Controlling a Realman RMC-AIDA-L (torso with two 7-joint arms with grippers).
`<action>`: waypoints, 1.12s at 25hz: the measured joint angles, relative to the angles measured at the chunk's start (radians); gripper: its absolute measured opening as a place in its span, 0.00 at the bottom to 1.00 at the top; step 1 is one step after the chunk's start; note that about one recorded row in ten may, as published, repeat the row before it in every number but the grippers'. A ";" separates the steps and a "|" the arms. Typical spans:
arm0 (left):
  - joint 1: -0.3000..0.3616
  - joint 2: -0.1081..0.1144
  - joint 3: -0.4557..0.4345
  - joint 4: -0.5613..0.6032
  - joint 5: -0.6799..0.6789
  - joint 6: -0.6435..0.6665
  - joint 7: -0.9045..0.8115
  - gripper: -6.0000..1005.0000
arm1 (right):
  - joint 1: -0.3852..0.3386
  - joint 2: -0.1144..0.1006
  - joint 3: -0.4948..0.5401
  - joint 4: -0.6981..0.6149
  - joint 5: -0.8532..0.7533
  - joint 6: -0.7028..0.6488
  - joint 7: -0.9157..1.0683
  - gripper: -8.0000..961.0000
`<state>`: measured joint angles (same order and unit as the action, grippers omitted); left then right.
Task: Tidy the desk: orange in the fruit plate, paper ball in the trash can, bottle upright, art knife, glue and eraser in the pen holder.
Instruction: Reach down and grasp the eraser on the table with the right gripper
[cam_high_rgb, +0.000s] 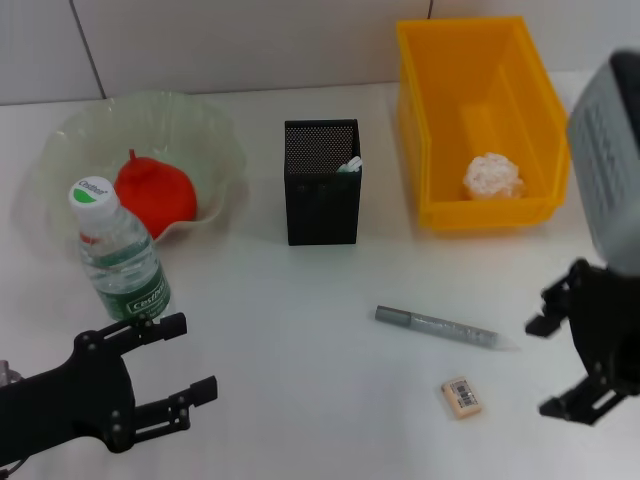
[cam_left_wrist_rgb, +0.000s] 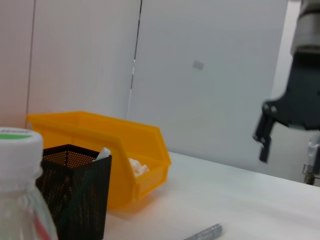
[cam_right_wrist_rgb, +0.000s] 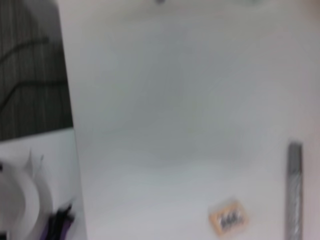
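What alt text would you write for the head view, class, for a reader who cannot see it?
Two open black grippers, left and right, hover over a white desk where a grey art knife and an eraser lie loose. Behind them stand an upright water bottle, a plate holding an orange, a black mesh pen holder and a yellow bin containing a paper ball.

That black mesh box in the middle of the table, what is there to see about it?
The pen holder is a square, upright box of black mesh that looks like metal, open at the top. It stands on the white table between the fruit plate and the yellow bin, touching neither. Something pale with a white tip pokes out at one corner; what it is cannot be told. Neither claw is near it.
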<state>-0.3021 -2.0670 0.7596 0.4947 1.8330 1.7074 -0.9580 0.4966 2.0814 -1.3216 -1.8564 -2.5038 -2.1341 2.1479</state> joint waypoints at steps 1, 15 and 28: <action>0.000 -0.001 -0.001 0.000 0.000 -0.003 0.000 0.80 | -0.012 0.001 -0.035 0.037 -0.038 0.016 -0.032 0.79; 0.013 0.002 -0.002 -0.001 0.000 0.004 -0.002 0.80 | -0.011 0.002 -0.256 0.142 -0.109 0.199 -0.046 0.79; 0.014 0.002 -0.002 -0.001 0.000 0.008 -0.002 0.80 | 0.015 0.001 -0.390 0.224 -0.162 0.307 -0.048 0.79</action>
<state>-0.2884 -2.0646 0.7578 0.4937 1.8331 1.7150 -0.9603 0.5120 2.0823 -1.7116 -1.6320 -2.6656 -1.8271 2.0994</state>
